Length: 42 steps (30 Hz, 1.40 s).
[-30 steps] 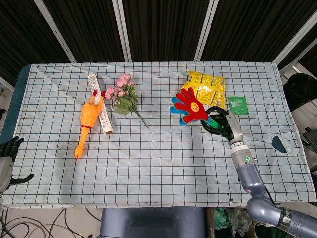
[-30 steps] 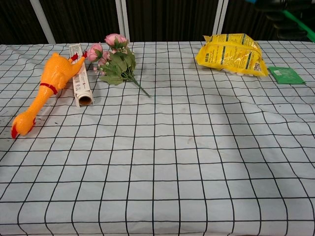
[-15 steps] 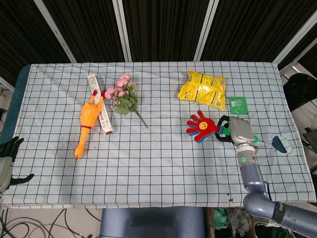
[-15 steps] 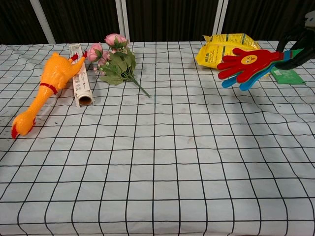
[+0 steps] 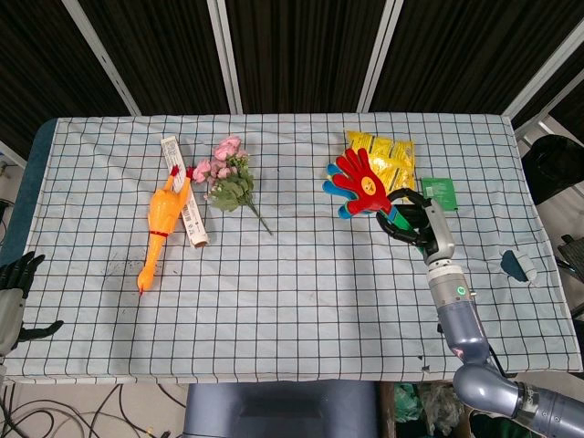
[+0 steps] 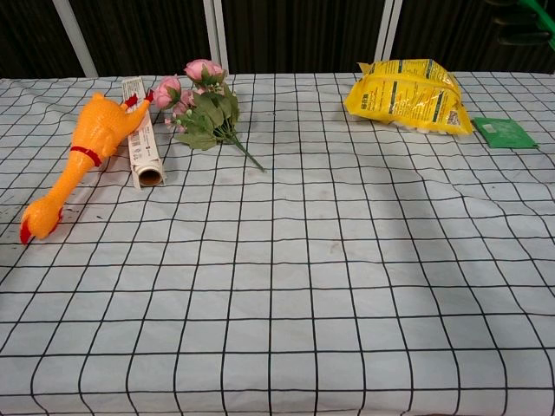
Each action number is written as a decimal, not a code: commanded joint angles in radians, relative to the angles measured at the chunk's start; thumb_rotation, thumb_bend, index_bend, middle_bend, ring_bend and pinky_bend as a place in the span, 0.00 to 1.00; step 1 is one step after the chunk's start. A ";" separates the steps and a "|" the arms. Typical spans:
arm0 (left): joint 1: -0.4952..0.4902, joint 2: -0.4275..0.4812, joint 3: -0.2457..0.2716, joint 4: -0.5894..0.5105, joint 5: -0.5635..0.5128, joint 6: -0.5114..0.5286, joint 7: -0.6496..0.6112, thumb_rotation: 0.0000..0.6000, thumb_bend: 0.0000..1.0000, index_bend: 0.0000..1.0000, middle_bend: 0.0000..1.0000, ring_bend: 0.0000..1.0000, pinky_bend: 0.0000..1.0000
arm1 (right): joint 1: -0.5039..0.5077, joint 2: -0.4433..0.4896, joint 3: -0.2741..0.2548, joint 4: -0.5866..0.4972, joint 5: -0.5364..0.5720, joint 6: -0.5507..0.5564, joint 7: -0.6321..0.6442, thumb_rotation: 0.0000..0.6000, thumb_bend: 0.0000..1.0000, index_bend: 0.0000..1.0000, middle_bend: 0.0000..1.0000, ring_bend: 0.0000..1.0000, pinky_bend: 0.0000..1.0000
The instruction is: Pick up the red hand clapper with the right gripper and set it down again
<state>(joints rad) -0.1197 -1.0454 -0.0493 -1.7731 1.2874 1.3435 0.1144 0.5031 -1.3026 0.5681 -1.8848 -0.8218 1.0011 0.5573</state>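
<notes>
The right hand (image 5: pixel 412 219) has its fingers curled around the handle of the red hand clapper (image 5: pixel 358 182), holding it in front of the yellow snack bag (image 5: pixel 391 155), with a green packet (image 5: pixel 439 192) just to its right. The left hand (image 5: pixel 13 294) rests at the counter's (image 5: pixel 301 301) near left edge, fingers apart, holding nothing. Farther left lie a pink flower bunch (image 5: pixel 230 176), a paper roll (image 5: pixel 185 193) and an orange rubber chicken (image 5: pixel 162 219).
</notes>
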 commanded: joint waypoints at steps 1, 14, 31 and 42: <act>0.000 0.000 0.000 0.000 0.000 0.001 0.000 1.00 0.00 0.00 0.00 0.00 0.00 | -0.030 0.024 -0.033 0.014 -0.161 -0.040 -0.150 1.00 0.69 0.87 0.95 1.00 0.98; 0.000 0.001 -0.001 0.000 0.000 0.000 -0.005 1.00 0.00 0.00 0.00 0.00 0.00 | 0.117 0.017 -0.274 0.135 0.102 0.106 -1.021 1.00 0.70 0.88 0.95 1.00 0.98; -0.001 0.000 -0.001 -0.002 -0.002 -0.003 -0.006 1.00 0.00 0.00 0.00 0.00 0.00 | -0.021 -0.021 -0.014 -0.015 -0.101 0.050 -0.218 1.00 0.70 0.88 0.94 1.00 0.97; 0.000 0.002 0.001 -0.002 0.000 -0.002 -0.007 1.00 0.00 0.00 0.00 0.00 0.00 | -0.031 -0.012 -0.120 0.093 -0.260 0.035 -0.220 1.00 0.70 0.88 0.94 1.00 0.96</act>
<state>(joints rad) -0.1199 -1.0438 -0.0486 -1.7751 1.2870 1.3415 0.1077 0.4786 -1.3201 0.4881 -1.8385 -1.0209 1.0571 0.4212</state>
